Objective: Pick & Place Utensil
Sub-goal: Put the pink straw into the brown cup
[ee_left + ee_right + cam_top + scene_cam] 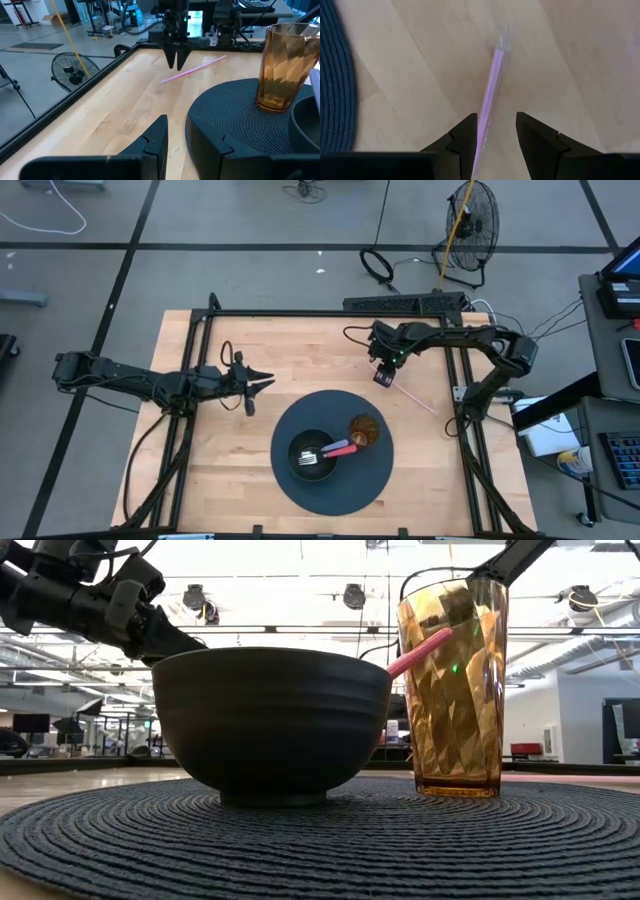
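A thin pink straw (412, 398) lies flat on the wooden table, right of the round dark placemat (340, 492). My right gripper (383, 377) points down over the straw's far-left end, open. In the right wrist view the straw (491, 90) runs between its two fingers, and in the left wrist view its tips (176, 64) stand just above the straw (192, 71). My left gripper (262, 384) is mostly shut and level, left of the placemat, holding nothing. A dark bowl (300, 465) on the placemat holds a fork with a pink handle (340, 448).
An amber glass (364, 430) stands upright on the placemat just right of the bowl, between the bowl and the straw. A black frame rail (330, 313) runs along the table's far edge, with more rails at both sides. Bare wood lies near and left of the placemat.
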Controlling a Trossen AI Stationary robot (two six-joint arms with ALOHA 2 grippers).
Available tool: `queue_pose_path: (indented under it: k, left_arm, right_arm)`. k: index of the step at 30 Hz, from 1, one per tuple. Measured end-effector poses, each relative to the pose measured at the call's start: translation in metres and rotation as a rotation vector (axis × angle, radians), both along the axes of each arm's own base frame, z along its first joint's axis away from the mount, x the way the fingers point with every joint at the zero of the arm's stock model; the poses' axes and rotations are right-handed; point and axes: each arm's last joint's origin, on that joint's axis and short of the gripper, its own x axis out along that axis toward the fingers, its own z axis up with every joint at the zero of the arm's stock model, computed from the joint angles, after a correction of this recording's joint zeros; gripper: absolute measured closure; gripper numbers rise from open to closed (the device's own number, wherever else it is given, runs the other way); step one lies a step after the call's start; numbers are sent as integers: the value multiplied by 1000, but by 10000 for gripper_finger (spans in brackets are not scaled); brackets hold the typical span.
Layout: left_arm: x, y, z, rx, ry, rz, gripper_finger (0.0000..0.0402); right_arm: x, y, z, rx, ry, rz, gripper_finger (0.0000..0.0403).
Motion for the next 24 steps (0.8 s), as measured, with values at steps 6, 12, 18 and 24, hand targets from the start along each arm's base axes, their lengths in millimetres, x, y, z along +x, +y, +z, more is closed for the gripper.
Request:
queue_pose_path:
  k: [6, 12, 18, 24]
  left_arm:
    - [0, 0, 0, 2, 1, -1, 325]
    - [0, 0, 0, 2, 4, -1, 325]
    - [0, 0, 0, 2, 5, -1, 325]
    - [0, 0, -1, 1, 7, -1, 325]
  right_arm:
    - [4, -2, -15, 28, 39, -8, 273]
    - [5, -3, -18, 33, 43, -22, 273]
    - [5, -3, -18, 35, 38, -47, 273]
    - [5, 0, -20, 51, 61, -52, 273]
